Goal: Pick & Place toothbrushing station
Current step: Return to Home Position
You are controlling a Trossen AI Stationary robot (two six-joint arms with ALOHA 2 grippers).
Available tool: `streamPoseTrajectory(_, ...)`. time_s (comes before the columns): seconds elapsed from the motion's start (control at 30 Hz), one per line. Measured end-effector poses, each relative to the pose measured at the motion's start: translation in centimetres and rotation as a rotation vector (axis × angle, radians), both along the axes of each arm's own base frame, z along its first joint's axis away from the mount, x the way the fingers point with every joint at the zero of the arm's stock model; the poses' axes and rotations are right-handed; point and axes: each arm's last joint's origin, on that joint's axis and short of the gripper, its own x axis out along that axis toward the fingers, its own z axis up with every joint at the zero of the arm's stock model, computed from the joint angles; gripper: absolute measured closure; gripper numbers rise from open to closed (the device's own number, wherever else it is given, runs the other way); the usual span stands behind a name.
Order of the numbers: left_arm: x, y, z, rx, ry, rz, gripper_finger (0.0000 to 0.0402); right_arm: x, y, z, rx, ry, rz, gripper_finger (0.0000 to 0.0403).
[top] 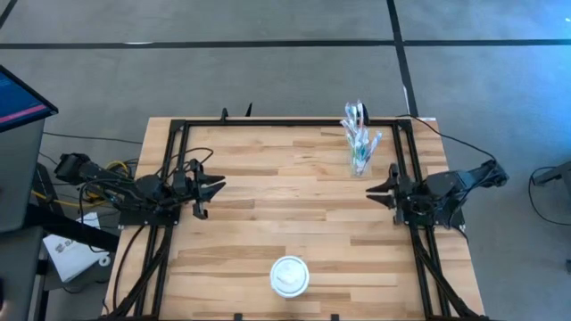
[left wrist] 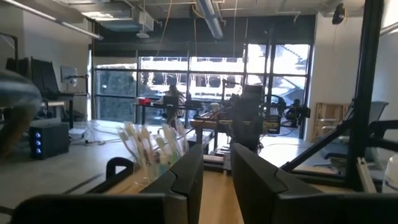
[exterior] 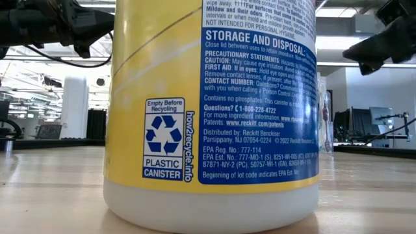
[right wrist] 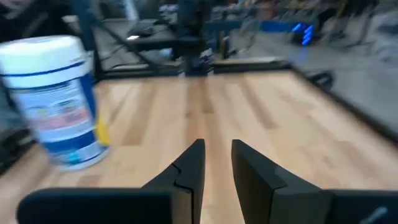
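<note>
High view: idling by the tumbler (top: 360, 164) of toothbrushes (top: 357, 127).
Hovering left gripper (top: 218, 186) well apart, right gripper (top: 376, 192) near, both slightly parted, empty; judging it light, slick, tippy, gripping low.

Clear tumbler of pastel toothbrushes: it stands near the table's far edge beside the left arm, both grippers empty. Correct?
No. The high view shows the clear tumbler of pastel toothbrushes beside the right arm, near the far edge; left gripper and right gripper are empty.
</note>
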Motion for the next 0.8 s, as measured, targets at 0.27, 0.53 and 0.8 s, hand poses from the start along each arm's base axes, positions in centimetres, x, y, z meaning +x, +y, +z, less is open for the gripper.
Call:
streamPoseTrajectory(0.27,0.0,0.0,0.0,0.027,0.008,0.008,0.0325,0.9,-0.4,-2.0,-0.090,-0.054,-0.284,0.0332)
streamPoseTrajectory(0.53,0.0,0.0,0.0,0.031,0.005,0.010,0.0325,1.4,0.0,-1.2,-0.232,-0.235,-0.179,0.0332)
streamPoseTrajectory(0.8,-0.3,0.1,0.3,0.021,-0.022,0.009,0.0325,1.5,-0.5,-1.8,-0.220,-0.173,-0.227,0.0332)
